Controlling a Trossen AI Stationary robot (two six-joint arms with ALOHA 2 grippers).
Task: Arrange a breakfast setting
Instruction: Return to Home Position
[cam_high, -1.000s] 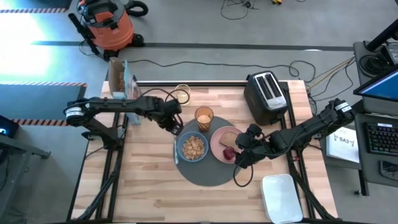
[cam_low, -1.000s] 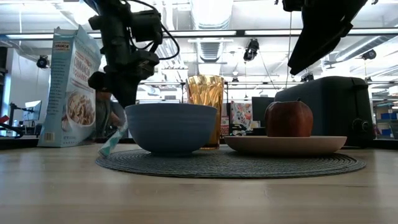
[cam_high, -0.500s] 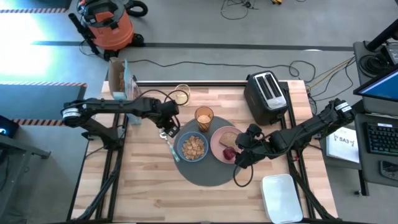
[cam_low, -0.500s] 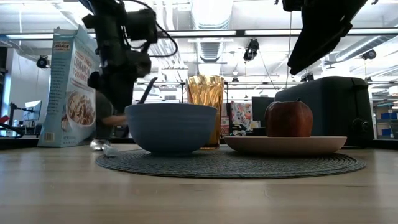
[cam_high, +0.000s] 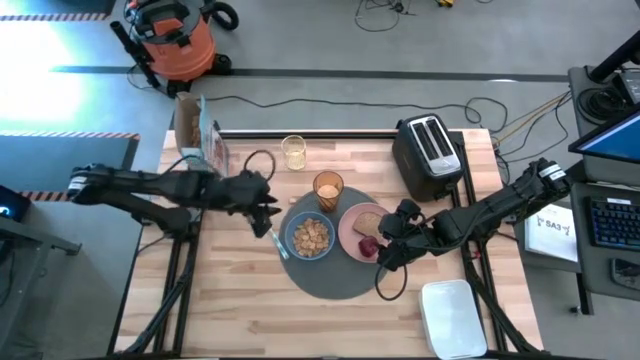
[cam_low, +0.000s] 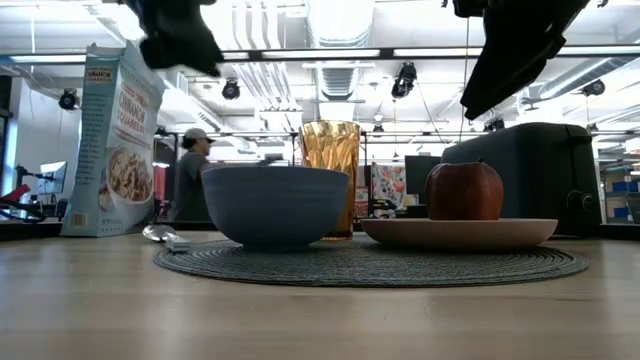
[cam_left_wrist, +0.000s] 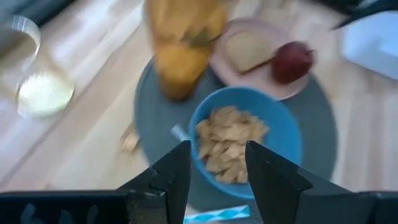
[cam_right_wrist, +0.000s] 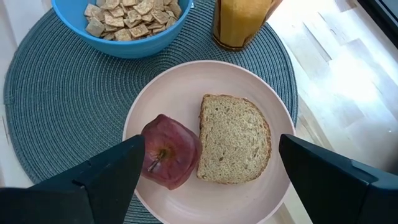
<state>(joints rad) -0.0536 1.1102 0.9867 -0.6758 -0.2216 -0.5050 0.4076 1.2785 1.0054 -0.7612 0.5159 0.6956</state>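
The round dark grey mat (cam_high: 335, 275) carries the blue bowl (cam_high: 310, 237) of cereal and the pink plate (cam_high: 352, 238) with the toast slice (cam_high: 371, 222) and red apple (cam_high: 368, 246). The glass of orange drink (cam_high: 327, 188) stands at the mat's far edge. The silver spoon (cam_high: 277, 243), with a teal handle (cam_left_wrist: 217, 213), lies flat on the table along the mat's left edge. My left gripper (cam_high: 268, 206) hangs open above the table, left of the bowl. My right gripper (cam_right_wrist: 221, 186) hovers open over the plate.
A cereal box (cam_high: 200, 140) stands at the far left, with a small glass (cam_high: 293, 152) beside it. The black toaster (cam_high: 430, 155) is at the far right and a white tray (cam_high: 453, 318) at the near right. A person (cam_low: 190, 180) stands in the room behind.
My left gripper has opened and let go of the spoon. It has then risen and drawn back toward the table's left edge. The spoon, held tilted with its handle end down beside the bowl, now lies flat by the mat's left edge.
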